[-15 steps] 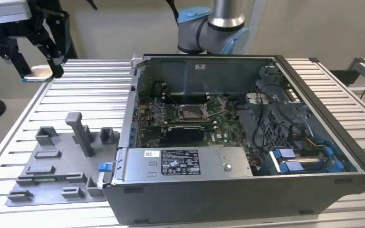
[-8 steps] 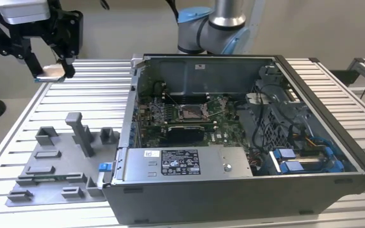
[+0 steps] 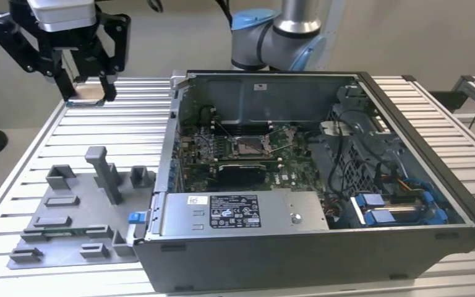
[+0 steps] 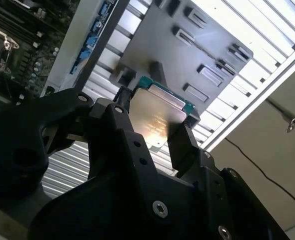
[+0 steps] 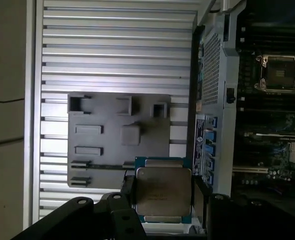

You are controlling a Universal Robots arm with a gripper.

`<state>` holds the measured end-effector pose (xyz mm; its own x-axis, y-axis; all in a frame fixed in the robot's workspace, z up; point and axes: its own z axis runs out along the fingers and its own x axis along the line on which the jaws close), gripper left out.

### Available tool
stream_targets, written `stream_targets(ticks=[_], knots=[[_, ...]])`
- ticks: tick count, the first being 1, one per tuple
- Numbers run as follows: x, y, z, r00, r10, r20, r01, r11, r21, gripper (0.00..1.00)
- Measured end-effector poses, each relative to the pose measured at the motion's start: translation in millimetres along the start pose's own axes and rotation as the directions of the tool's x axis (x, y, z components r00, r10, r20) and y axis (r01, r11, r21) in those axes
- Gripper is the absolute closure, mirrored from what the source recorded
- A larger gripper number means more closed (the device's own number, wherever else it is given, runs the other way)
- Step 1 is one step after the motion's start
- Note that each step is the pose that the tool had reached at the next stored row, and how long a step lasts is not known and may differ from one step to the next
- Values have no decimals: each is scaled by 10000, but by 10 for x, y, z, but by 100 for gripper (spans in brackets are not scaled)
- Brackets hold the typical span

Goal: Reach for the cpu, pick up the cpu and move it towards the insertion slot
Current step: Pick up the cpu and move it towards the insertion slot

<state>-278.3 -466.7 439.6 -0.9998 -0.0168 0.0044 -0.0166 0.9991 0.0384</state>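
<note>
My gripper (image 3: 86,96) hangs high over the far end of the slatted table, at the exterior view's left, shut on the cpu (image 3: 88,91). Both wrist views show the cpu (image 4: 155,116) (image 5: 162,192) as a pale silver square with a green edge, clamped by two opposite sides between the black fingers (image 4: 183,137) (image 5: 127,189). The insertion slot (image 3: 250,145) (image 5: 280,72), a silver-framed socket with a dark centre, lies on the green board inside the open computer case, well to the exterior view's right of the gripper.
A grey fixture plate (image 3: 72,232) (image 5: 117,140) with upright blocks lies on the table beside the case. The case's tall walls (image 3: 410,124) ring the board. The arm's base (image 3: 279,34) stands behind the case. Cables and blue parts (image 3: 386,207) fill the case's right side.
</note>
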Motion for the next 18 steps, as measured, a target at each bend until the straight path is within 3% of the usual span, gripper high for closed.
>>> stream_targets(ticks=[18], knots=[[-674,-10,-3,10000,14,-11,-14,10000,0,100]])
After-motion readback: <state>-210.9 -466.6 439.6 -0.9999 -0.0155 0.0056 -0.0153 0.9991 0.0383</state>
